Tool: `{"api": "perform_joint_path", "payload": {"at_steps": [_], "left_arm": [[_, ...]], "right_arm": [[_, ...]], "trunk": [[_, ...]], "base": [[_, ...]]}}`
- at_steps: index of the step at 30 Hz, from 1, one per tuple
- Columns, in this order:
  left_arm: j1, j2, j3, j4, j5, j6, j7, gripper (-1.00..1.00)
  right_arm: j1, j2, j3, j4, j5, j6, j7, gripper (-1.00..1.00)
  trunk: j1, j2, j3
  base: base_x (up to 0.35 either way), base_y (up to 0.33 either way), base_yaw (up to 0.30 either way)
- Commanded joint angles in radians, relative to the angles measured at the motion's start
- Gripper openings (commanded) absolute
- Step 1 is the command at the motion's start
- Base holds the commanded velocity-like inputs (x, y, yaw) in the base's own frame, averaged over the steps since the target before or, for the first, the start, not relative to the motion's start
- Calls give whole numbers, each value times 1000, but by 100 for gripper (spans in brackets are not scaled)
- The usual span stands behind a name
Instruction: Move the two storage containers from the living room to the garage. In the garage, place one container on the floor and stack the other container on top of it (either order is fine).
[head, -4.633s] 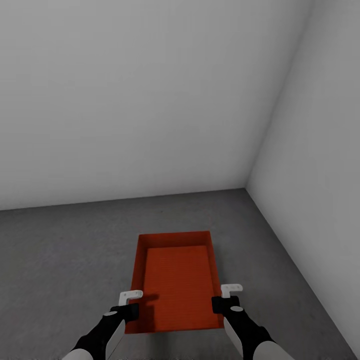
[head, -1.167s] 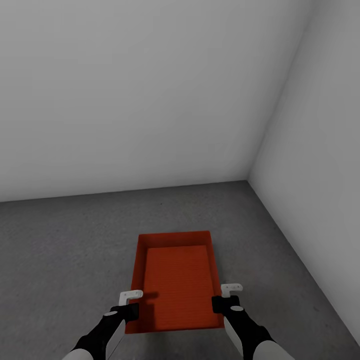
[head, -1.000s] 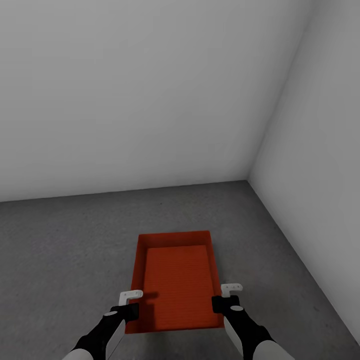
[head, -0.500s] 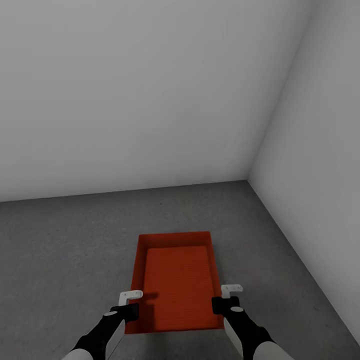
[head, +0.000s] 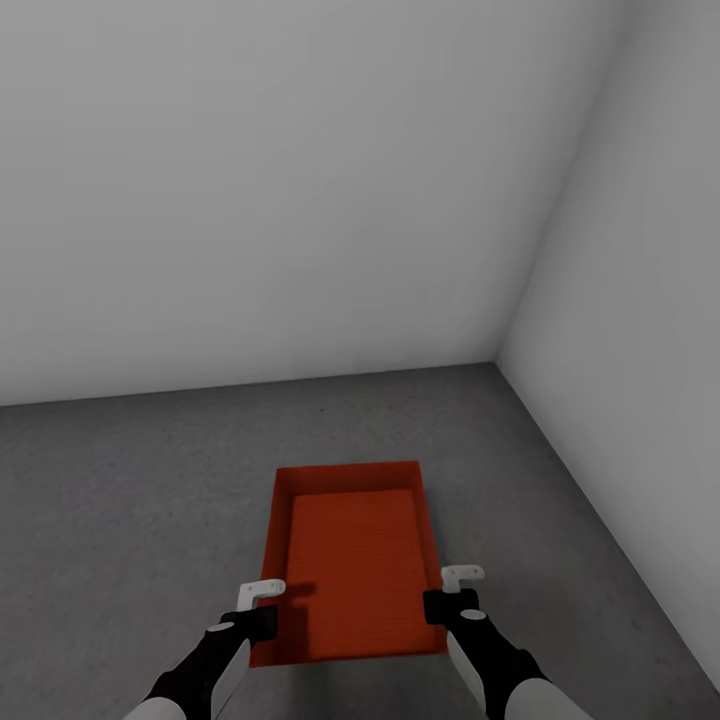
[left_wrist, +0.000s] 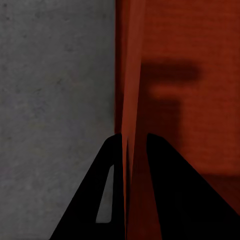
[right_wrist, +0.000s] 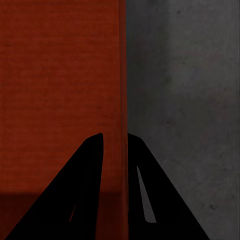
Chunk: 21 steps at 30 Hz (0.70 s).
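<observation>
Storage container (head: 352, 560): one orange-red, shallow, rectangular, open-top bin with a finely ribbed bottom. In the head view it sits low and centred, long axis running from 6 o'clock to 12 o'clock, square to the robot. It is held between both arms over the floor (head: 120, 480); whether its base touches the concrete cannot be told.

Left tool (head: 262, 608): at the 9 o'clock side of the bin, near its 6 o'clock end. In the left wrist view the left tool (left_wrist: 134, 145) has its two dark fingers (left_wrist: 167, 195) drawn nearly together with the thin left side wall (left_wrist: 131, 75) between them, one finger outside, one inside the bin. It appears clamped on that wall. A shadow of the tool falls on the ribbed bottom.

Right tool (head: 452, 592): at the 3 o'clock side of the bin, near the same end. In the right wrist view the right tool (right_wrist: 115, 135) likewise straddles the right side wall (right_wrist: 122, 65), fingers (right_wrist: 75, 195) close on either face and gripping it.

Floor: dark grey, rough, speckled concrete, seen beside the bin in both wrist views.

Back wall (head: 280, 180): plain grey-white, across 12 o'clock, well beyond the bin's far end.

Side wall (head: 640, 350): plain grey-white, along 3 o'clock, meeting the back wall in a corner at about 1 o'clock. The bin lies nearer this wall than the left edge of the view.
</observation>
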Motion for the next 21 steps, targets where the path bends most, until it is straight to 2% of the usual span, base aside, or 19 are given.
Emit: {"api": "perform_joint_path", "payload": {"at_steps": [1, 21], "left_arm": [[2, 0, -24, -2, -12, 4, -38, -100], [2, 0, -24, -2, -12, 12, -37, -100]], "right_arm": [[-12, 1, -40, -2, 0, 8, -17, -100], [-12, 1, -40, -2, 0, 8, -17, -100]], "trunk": [[0, 0, -1], [0, 0, -1]], "base": [[132, 0, 0], [14, 0, 0]]}}
